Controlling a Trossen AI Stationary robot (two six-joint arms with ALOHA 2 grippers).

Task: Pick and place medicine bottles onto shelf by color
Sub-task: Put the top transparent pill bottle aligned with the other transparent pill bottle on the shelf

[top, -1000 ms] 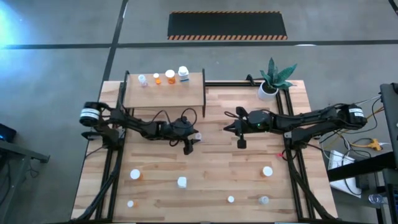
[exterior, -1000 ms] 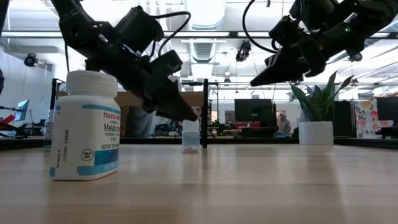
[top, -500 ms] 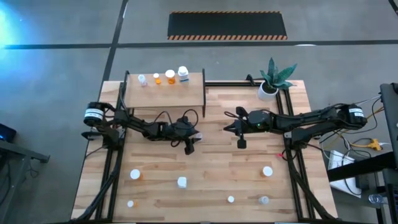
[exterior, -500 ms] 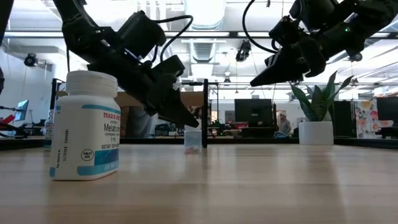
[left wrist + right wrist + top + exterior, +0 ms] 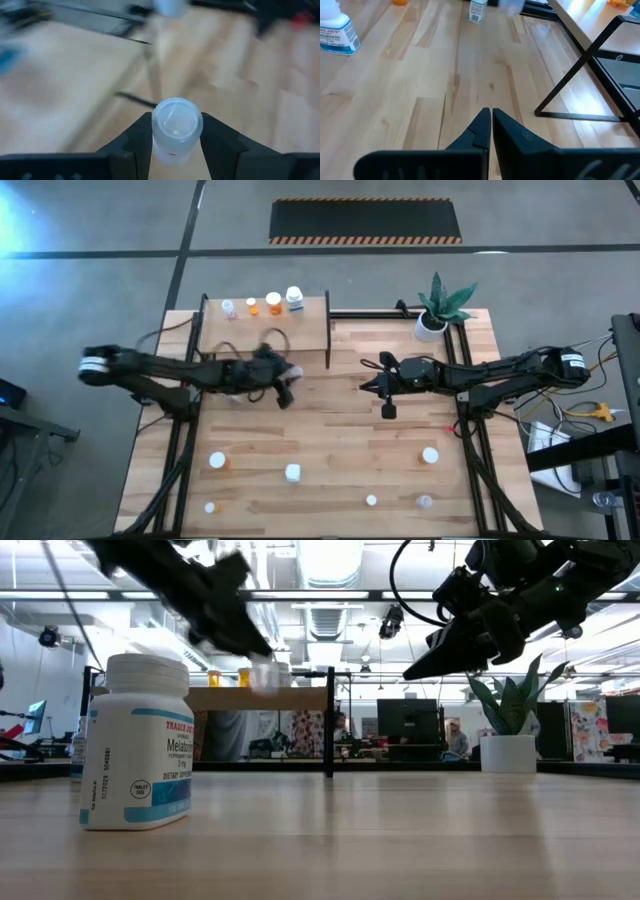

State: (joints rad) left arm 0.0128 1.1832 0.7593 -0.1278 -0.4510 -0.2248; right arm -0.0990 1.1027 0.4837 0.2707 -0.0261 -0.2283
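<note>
The left end effector [image 5: 284, 393] hangs above the surface [image 5: 340, 440] just off the shelf's 6 o'clock edge, at about 10 o'clock from the surface's middle. Its fingers [image 5: 135, 140] pinch a small clear bottle [image 5: 176, 129] with a pale cap, carried upright between them; in the low view the same bottle [image 5: 263, 676] shows as a blur level with the shelf board.

The shelf [image 5: 264, 330] stands at the surface's 11 o'clock corner. Four bottles sit in a row along its far edge: a small white one [image 5: 228, 307], two orange ones [image 5: 251, 306] [image 5: 272, 303] and a larger white one [image 5: 294, 299].

More bottles rest along the surface's 6 o'clock side. An orange one [image 5: 217, 462] lies at about 8 o'clock, another small one [image 5: 210, 507] at 7 o'clock, a white bottle [image 5: 292, 473] near 6 o'clock, a tiny one [image 5: 371, 501] just right of it, a clear one [image 5: 425, 502] at 5 o'clock and a white-capped one [image 5: 430, 455] at 4 o'clock.

The right end effector [image 5: 387, 410] hovers near the middle of the surface with its fingers pressed together [image 5: 481, 127], holding nothing. A potted plant [image 5: 440, 307] stands at the 1 o'clock corner.
</note>
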